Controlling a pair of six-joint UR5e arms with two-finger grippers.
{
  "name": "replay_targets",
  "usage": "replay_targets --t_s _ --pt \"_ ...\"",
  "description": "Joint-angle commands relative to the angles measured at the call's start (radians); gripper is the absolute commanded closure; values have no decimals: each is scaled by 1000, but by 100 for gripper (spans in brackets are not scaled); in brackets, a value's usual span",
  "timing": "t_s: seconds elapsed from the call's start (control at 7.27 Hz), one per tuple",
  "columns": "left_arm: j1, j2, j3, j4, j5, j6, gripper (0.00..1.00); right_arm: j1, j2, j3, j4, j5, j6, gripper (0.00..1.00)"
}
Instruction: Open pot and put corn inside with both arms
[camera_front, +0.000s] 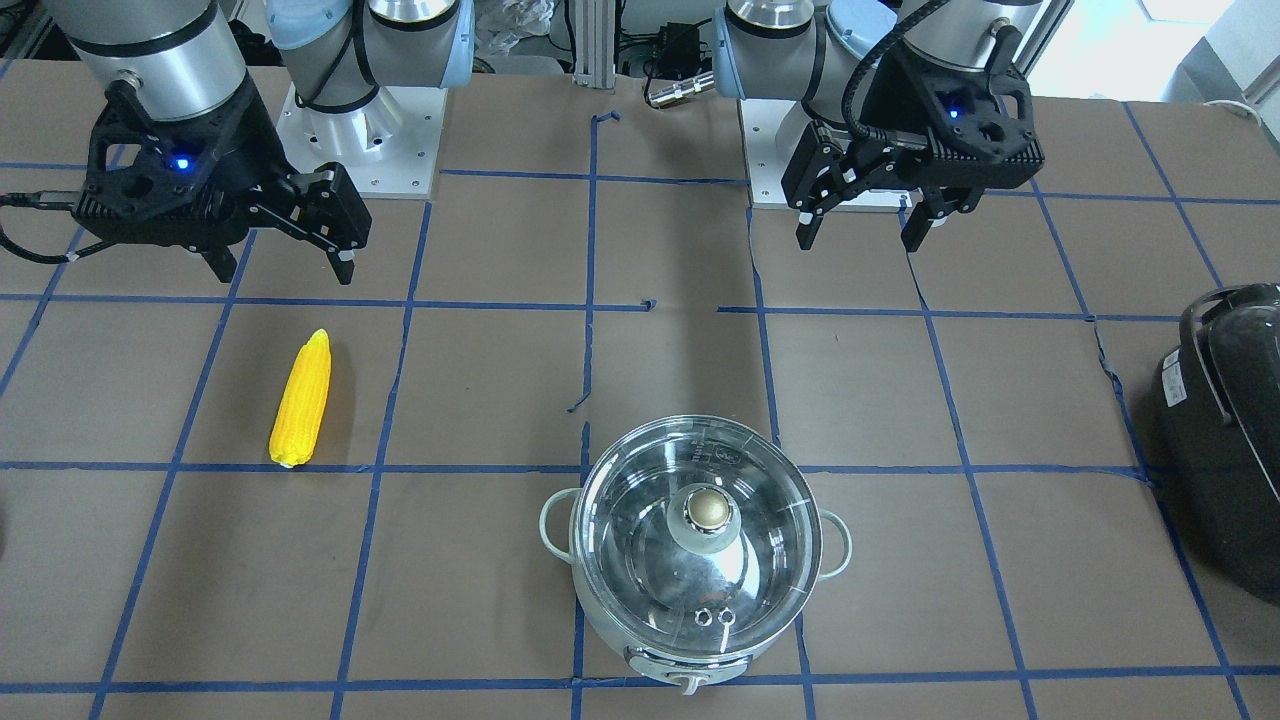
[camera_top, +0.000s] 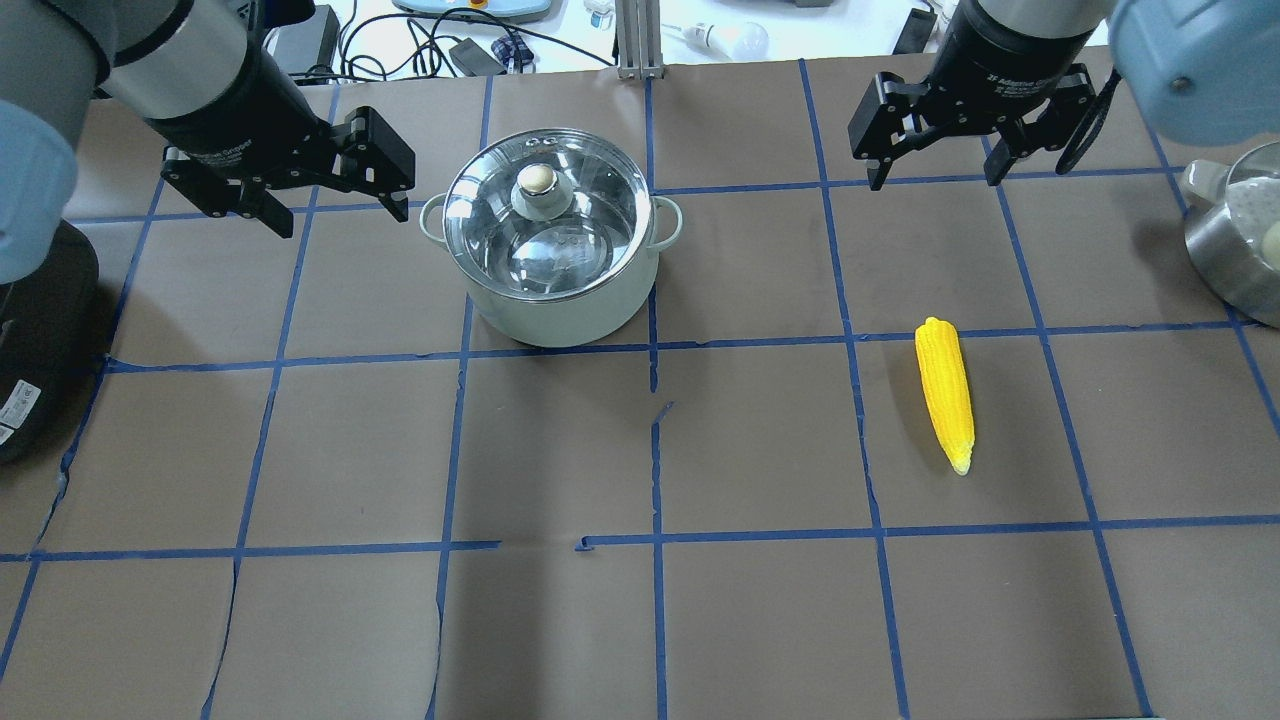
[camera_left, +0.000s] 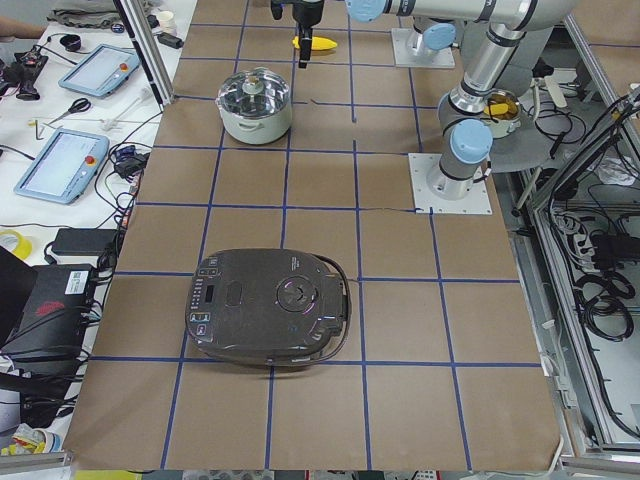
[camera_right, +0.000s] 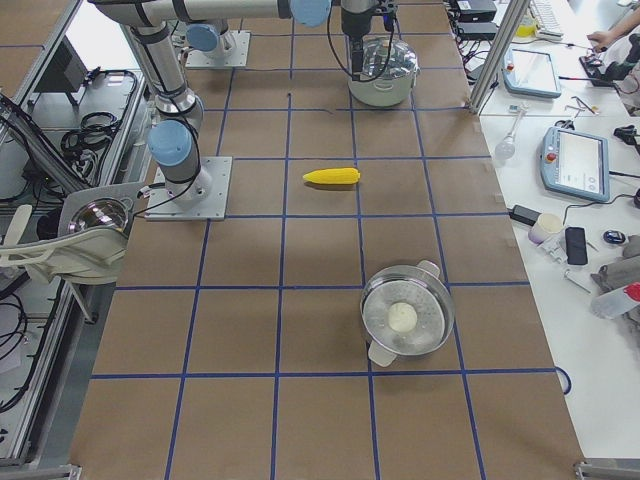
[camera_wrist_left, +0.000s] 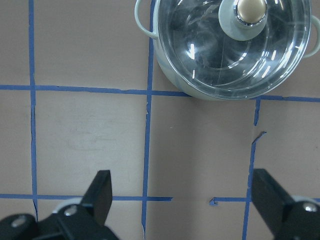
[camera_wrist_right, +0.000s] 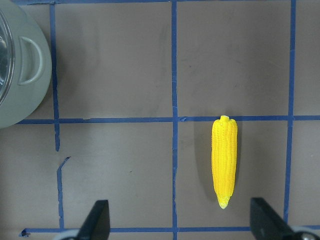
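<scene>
The pot (camera_top: 560, 318) stands closed at the far middle of the table. Its glass lid (camera_top: 590, 225) with the brass knob (camera_top: 537, 180) sits on top; in the front-facing view the knob (camera_front: 708, 510) shows too. The corn (camera_top: 945, 390) lies flat on the brown table, apart from the pot, and also shows in the front-facing view (camera_front: 301, 398). My left gripper (camera_top: 340, 218) is open and empty, hovering left of the pot. My right gripper (camera_top: 935, 178) is open and empty, hovering beyond the corn. The right wrist view shows the corn (camera_wrist_right: 224, 160) ahead of the open fingers.
A big black glossy appliance (camera_left: 270, 305) sits at the table's left end, also in the front-facing view (camera_front: 1225, 440). A steel pot holding something white (camera_right: 372, 345) stands at the right end. Blue tape lines grid the brown table.
</scene>
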Motion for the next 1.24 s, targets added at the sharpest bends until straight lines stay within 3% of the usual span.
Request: replay_targets --t_s 0.0,0.41,1.1 --pt "1 2 -1 -1 1 0 0 0 0 0 0 0 1 0" --pt "4 5 -2 -25 50 0 0 0 0 0 0 0 1 0" --pt "1 7 -11 -24 44 0 0 2 0 0 0 0 -1 0"
